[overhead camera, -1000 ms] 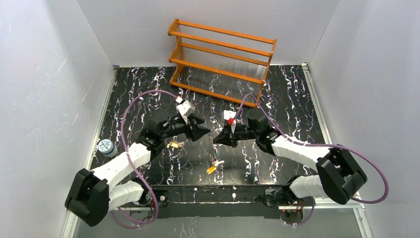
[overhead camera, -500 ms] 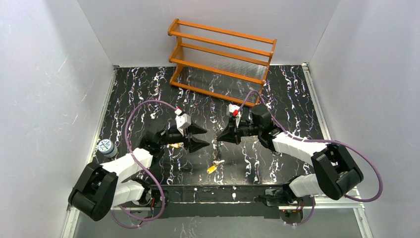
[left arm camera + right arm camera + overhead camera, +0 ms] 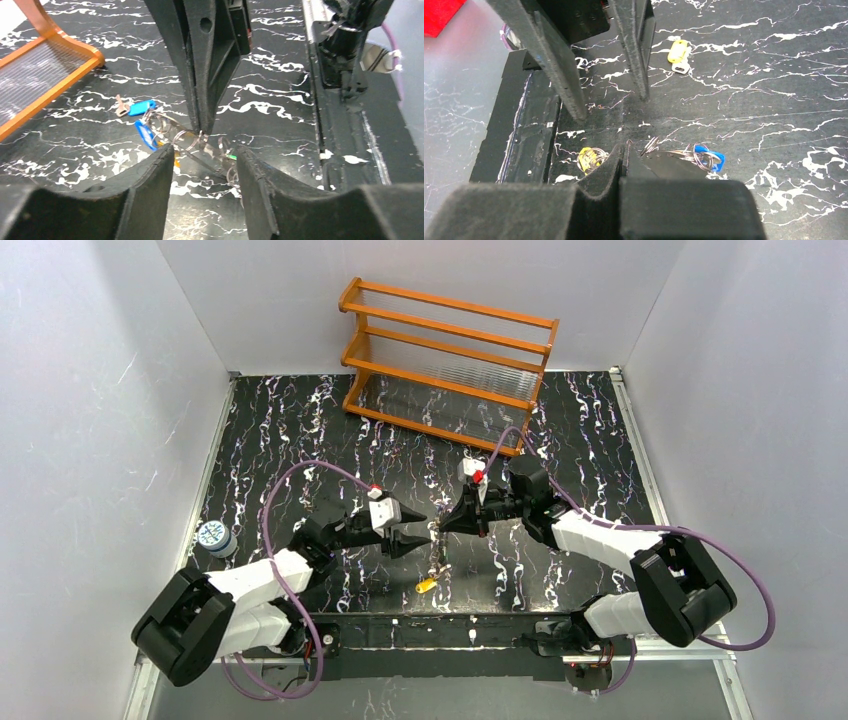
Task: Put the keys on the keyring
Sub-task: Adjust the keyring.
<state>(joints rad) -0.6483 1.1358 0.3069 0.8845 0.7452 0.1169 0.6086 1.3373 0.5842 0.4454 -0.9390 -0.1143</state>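
tabletop: r claw tight on keyring

The keyring, a tangle of thin silvery wire loops, is pinched in the closed right hand low over the table. One blue-headed key touches the loops and another blue-headed key lies flat just beyond. A yellow-headed key rests beside the bundle, and a second yellow-headed key lies flat, well apart.
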